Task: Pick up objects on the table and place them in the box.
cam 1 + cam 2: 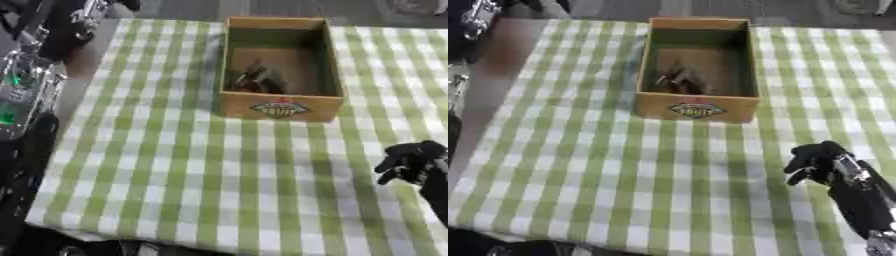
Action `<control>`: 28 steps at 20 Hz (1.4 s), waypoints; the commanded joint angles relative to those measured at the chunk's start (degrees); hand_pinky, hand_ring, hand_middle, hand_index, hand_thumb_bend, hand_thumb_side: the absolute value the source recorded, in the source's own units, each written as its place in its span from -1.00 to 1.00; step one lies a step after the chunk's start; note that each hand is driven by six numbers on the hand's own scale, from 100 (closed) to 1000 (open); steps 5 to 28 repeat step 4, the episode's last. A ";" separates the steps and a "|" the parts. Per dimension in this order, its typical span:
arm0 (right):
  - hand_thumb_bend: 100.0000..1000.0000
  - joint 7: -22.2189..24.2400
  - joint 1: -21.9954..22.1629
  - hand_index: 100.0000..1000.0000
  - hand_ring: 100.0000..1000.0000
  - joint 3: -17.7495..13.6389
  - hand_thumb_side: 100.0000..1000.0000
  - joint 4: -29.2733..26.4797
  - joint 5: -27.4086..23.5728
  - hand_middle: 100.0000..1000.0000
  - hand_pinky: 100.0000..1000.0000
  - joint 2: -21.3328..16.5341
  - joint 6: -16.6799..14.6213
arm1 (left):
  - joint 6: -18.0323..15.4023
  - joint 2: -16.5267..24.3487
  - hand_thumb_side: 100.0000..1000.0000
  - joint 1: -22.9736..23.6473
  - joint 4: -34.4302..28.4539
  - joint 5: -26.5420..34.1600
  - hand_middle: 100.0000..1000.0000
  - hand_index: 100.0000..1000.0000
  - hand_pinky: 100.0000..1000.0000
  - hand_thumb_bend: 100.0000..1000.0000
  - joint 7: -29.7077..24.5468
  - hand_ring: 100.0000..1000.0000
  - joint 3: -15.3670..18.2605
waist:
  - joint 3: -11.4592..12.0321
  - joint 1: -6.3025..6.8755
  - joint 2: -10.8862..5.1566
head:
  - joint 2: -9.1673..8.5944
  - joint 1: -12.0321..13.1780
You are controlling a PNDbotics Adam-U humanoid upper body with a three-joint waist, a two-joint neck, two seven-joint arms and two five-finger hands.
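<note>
A brown cardboard box (280,107) with a printed label on its front stands open at the far middle of the table. Inside it lies a small dark object (258,80) with grey and brown parts. My right hand (815,160) comes in from the lower right, hovering over the cloth well in front of the box. Its black fingers are curled downward with nothing held in them. My left hand shows at the top left of both views.
A green and white checked cloth (175,165) covers the table. Dark and silver machinery (35,75) stands along the left edge of the table. The cloth's near edge runs along the bottom of the view.
</note>
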 commanded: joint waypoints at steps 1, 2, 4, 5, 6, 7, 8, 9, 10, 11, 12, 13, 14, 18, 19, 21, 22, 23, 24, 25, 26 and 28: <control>-1.00 -0.34 -0.40 0.34 0.13 -0.59 0.81 -0.87 -0.38 -0.02 -0.08 -0.87 0.09 | 1.30 0.55 -0.13 0.36 -2.26 0.79 0.14 0.39 0.14 -1.00 0.73 0.04 1.58 | 0.18 0.01 -0.94 | 0.31 -0.24; -1.00 -0.37 -0.42 0.34 0.13 -0.59 0.80 -0.90 -0.42 -0.02 -0.08 -0.90 0.07 | 1.59 0.37 -0.12 0.66 -2.50 0.74 0.14 0.38 0.14 -1.00 0.94 0.03 1.82 | 0.28 -0.03 -0.94 | 0.28 -0.26; -1.00 -0.42 -0.38 0.34 0.13 -0.60 0.80 -0.95 -0.51 -0.02 -0.09 -0.97 0.03 | 2.18 -0.06 -0.10 1.19 -2.80 0.68 0.13 0.38 0.13 -1.00 1.27 0.02 2.23 | 0.53 -0.13 -1.00 | 0.42 -0.22; -1.00 -0.42 -0.38 0.34 0.13 -0.60 0.80 -0.95 -0.51 -0.02 -0.09 -0.97 0.03 | 2.18 -0.06 -0.10 1.19 -2.80 0.68 0.13 0.38 0.13 -1.00 1.27 0.02 2.23 | 0.53 -0.13 -1.00 | 0.42 -0.22; -1.00 -0.42 -0.38 0.34 0.13 -0.60 0.80 -0.95 -0.51 -0.02 -0.09 -0.97 0.03 | 2.18 -0.06 -0.10 1.19 -2.80 0.68 0.13 0.38 0.13 -1.00 1.27 0.02 2.23 | 0.53 -0.13 -1.00 | 0.42 -0.22; -1.00 -0.42 -0.38 0.34 0.13 -0.60 0.80 -0.95 -0.51 -0.02 -0.09 -0.97 0.03 | 2.18 -0.06 -0.10 1.19 -2.80 0.68 0.13 0.38 0.13 -1.00 1.27 0.02 2.23 | 0.53 -0.13 -1.00 | 0.42 -0.22; -1.00 -0.42 -0.38 0.34 0.13 -0.60 0.80 -0.95 -0.51 -0.02 -0.09 -0.97 0.03 | 2.18 -0.06 -0.10 1.19 -2.80 0.68 0.13 0.38 0.13 -1.00 1.27 0.02 2.23 | 0.53 -0.13 -1.00 | 0.42 -0.22; -1.00 -0.42 -0.38 0.34 0.13 -0.60 0.80 -0.95 -0.51 -0.02 -0.09 -0.97 0.03 | 2.18 -0.06 -0.10 1.19 -2.80 0.68 0.13 0.38 0.13 -1.00 1.27 0.02 2.23 | 0.53 -0.13 -1.00 | 0.42 -0.22; -1.00 -0.42 -0.38 0.34 0.13 -0.60 0.80 -0.95 -0.51 -0.02 -0.09 -0.97 0.03 | 2.18 -0.06 -0.10 1.19 -2.80 0.68 0.13 0.38 0.13 -1.00 1.27 0.02 2.23 | 0.53 -0.13 -1.00 | 0.42 -0.22; -1.00 -0.42 -0.38 0.34 0.13 -0.60 0.80 -0.95 -0.51 -0.02 -0.09 -0.97 0.03 | 2.18 -0.06 -0.10 1.19 -2.80 0.68 0.13 0.38 0.13 -1.00 1.27 0.02 2.23 | 0.53 -0.13 -1.00 | 0.42 -0.22; -1.00 -0.42 -0.38 0.34 0.13 -0.60 0.80 -0.95 -0.51 -0.02 -0.09 -0.97 0.03 | 2.18 -0.06 -0.10 1.19 -2.80 0.68 0.13 0.38 0.13 -1.00 1.27 0.02 2.23 | 0.53 -0.13 -1.00 | 0.42 -0.22; -1.00 -0.42 -0.38 0.34 0.13 -0.60 0.80 -0.95 -0.51 -0.02 -0.09 -0.97 0.03 | 2.18 -0.06 -0.10 1.19 -2.80 0.68 0.13 0.38 0.13 -1.00 1.27 0.02 2.23 | 0.53 -0.13 -1.00 | 0.42 -0.22; -1.00 -0.42 -0.38 0.34 0.13 -0.60 0.80 -0.95 -0.51 -0.02 -0.09 -0.97 0.03 | 2.18 -0.06 -0.10 1.19 -2.80 0.68 0.13 0.38 0.13 -1.00 1.27 0.02 2.23 | 0.53 -0.13 -1.00 | 0.42 -0.22; -1.00 -0.42 -0.38 0.34 0.13 -0.60 0.80 -0.95 -0.51 -0.02 -0.09 -0.97 0.03 | 2.18 -0.06 -0.10 1.19 -2.80 0.68 0.13 0.38 0.13 -1.00 1.27 0.02 2.23 | 0.53 -0.13 -1.00 | 0.42 -0.22; -1.00 -0.42 -0.38 0.34 0.13 -0.60 0.80 -0.95 -0.51 -0.02 -0.09 -0.97 0.03 | 2.18 -0.06 -0.10 1.19 -2.80 0.68 0.13 0.38 0.13 -1.00 1.27 0.02 2.23 | 0.53 -0.13 -1.00 | 0.42 -0.22; -1.00 -0.42 -0.38 0.34 0.13 -0.60 0.80 -0.95 -0.51 -0.02 -0.09 -0.97 0.03 | 2.18 -0.06 -0.10 1.19 -2.80 0.68 0.13 0.38 0.13 -1.00 1.27 0.02 2.23 | 0.53 -0.13 -1.00 | 0.42 -0.22; -1.00 -0.42 -0.38 0.34 0.13 -0.60 0.80 -0.95 -0.51 -0.02 -0.09 -0.97 0.03 | 2.18 -0.06 -0.10 1.19 -2.80 0.68 0.13 0.38 0.13 -1.00 1.27 0.02 2.23 | 0.53 -0.13 -1.00 | 0.42 -0.22; -1.00 -0.42 -0.38 0.34 0.13 -0.60 0.80 -0.95 -0.51 -0.02 -0.09 -0.97 0.03 | 2.18 -0.06 -0.10 1.19 -2.80 0.68 0.13 0.38 0.13 -1.00 1.27 0.02 2.23 | 0.53 -0.13 -1.00 | 0.42 -0.22; -1.00 -0.42 -0.38 0.34 0.13 -0.60 0.80 -0.95 -0.51 -0.02 -0.09 -0.97 0.03 | 2.18 -0.06 -0.10 1.19 -2.80 0.68 0.13 0.38 0.13 -1.00 1.27 0.02 2.23 | 0.53 -0.13 -1.00 | 0.42 -0.22; -1.00 -0.42 -0.38 0.34 0.13 -0.60 0.80 -0.95 -0.51 -0.02 -0.09 -0.97 0.03 | 2.18 -0.06 -0.10 1.19 -2.80 0.68 0.13 0.38 0.13 -1.00 1.27 0.02 2.23 | 0.53 -0.13 -1.00 | 0.42 -0.22; -1.00 -0.42 -0.38 0.34 0.13 -0.60 0.80 -0.95 -0.51 -0.02 -0.09 -0.97 0.03 | 2.18 -0.06 -0.10 1.19 -2.80 0.68 0.13 0.38 0.13 -1.00 1.27 0.02 2.23 | 0.53 -0.13 -1.00 | 0.42 -0.22; -1.00 -0.42 -0.38 0.34 0.13 -0.60 0.80 -0.95 -0.51 -0.02 -0.09 -0.97 0.03 | 2.18 -0.06 -0.10 1.19 -2.80 0.68 0.13 0.38 0.13 -1.00 1.27 0.02 2.23 | 0.53 -0.13 -1.00 | 0.42 -0.22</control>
